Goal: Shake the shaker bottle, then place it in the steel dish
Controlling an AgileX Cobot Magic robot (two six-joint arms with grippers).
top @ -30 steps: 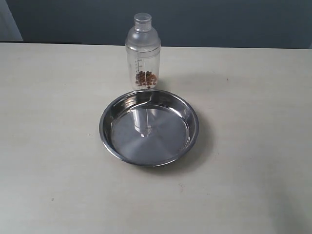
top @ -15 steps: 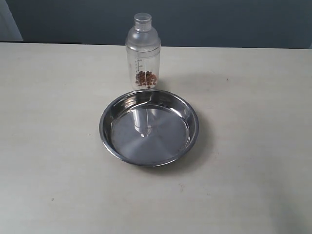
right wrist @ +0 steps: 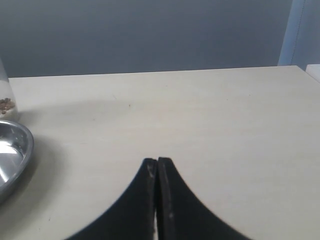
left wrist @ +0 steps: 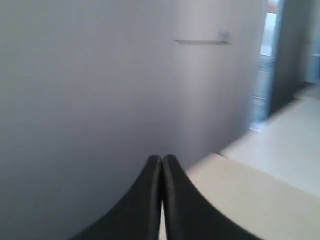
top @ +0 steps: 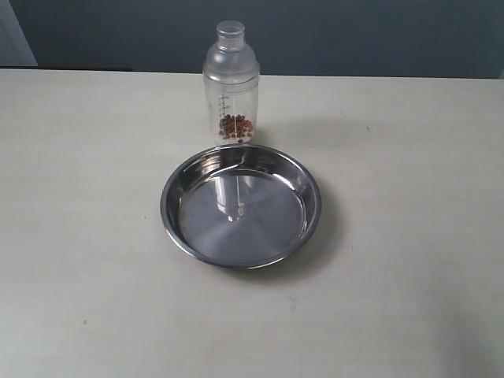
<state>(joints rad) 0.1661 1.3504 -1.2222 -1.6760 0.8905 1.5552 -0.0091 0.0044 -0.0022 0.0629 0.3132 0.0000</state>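
Note:
The shaker bottle [top: 231, 83] stands upright on the table just behind the steel dish [top: 241, 206], brown beads lying at its bottom. The dish is round, shiny and holds nothing. In the right wrist view the dish rim [right wrist: 22, 150] and a sliver of the shaker bottle [right wrist: 6, 102] show at the picture's edge. My right gripper [right wrist: 157, 161] is shut with nothing in it, low over bare table well to the side of both. My left gripper [left wrist: 162, 158] is shut too, aimed at a grey wall, with neither object in its view. Neither gripper shows in the exterior view.
The pale table [top: 394, 299] spreads wide around the dish. A dark wall [top: 354, 31] runs behind the table's far edge. The left wrist view shows a table corner [left wrist: 220, 160] and a doorway beyond.

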